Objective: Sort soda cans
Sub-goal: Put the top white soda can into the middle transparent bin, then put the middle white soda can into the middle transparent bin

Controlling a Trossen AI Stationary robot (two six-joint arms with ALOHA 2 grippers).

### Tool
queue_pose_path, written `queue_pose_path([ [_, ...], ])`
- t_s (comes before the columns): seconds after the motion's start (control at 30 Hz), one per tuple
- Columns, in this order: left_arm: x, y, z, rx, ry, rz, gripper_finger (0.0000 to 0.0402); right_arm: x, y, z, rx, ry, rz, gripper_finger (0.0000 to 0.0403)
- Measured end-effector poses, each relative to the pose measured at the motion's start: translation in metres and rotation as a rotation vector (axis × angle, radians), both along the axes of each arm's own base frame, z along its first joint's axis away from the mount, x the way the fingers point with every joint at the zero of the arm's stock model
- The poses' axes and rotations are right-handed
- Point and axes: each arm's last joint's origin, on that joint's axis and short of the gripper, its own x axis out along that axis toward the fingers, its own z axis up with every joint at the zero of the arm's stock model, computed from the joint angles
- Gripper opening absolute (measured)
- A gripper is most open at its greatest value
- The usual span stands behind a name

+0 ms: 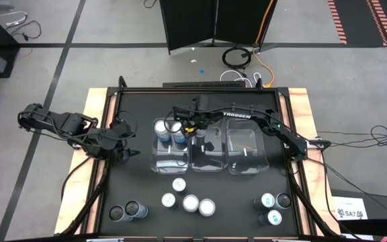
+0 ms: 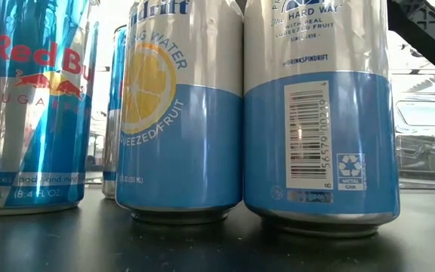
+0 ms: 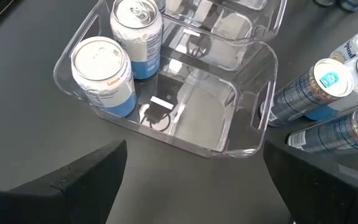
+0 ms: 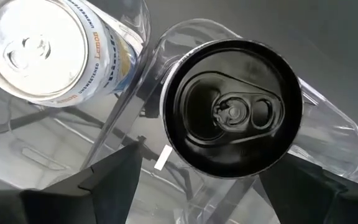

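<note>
Three clear bins stand side by side mid-table [image 1: 247,153]. Two white-topped, blue-sided cans [image 1: 170,129] stand in the left bin's far end, shown as cans [image 3: 101,74] in the left wrist view. My right gripper [image 1: 195,128] hovers open over the middle bin's far end. A black-topped can [image 4: 232,109] stands upright between its fingers, with a gap on one side. My left gripper [image 3: 194,180] is open and waits left of the bins, also seen as the left gripper [image 1: 125,144] from above. More cans stand along the near edge.
Several white-topped cans [image 1: 188,200] cluster near the table's near middle, two dark cans [image 1: 125,212] stand near-left, and several cans [image 1: 273,208] stand near-right. The low view is filled by a Red Bull can [image 2: 29,113] and two blue cans [image 2: 319,113]. The right bin holds nothing.
</note>
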Motion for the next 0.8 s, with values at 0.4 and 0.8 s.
queue_pose_path([
  [0.4,0.0,0.0,0.0,-0.001,-0.002,0.0,0.0386,-0.015,0.012,0.032,-0.031,-0.05,0.049,0.0304],
  [0.8,0.0,0.0,0.0,0.003,-0.007,0.008,0.0386,-0.046,0.069,0.088,-0.107,-0.192,0.123,0.0304],
])
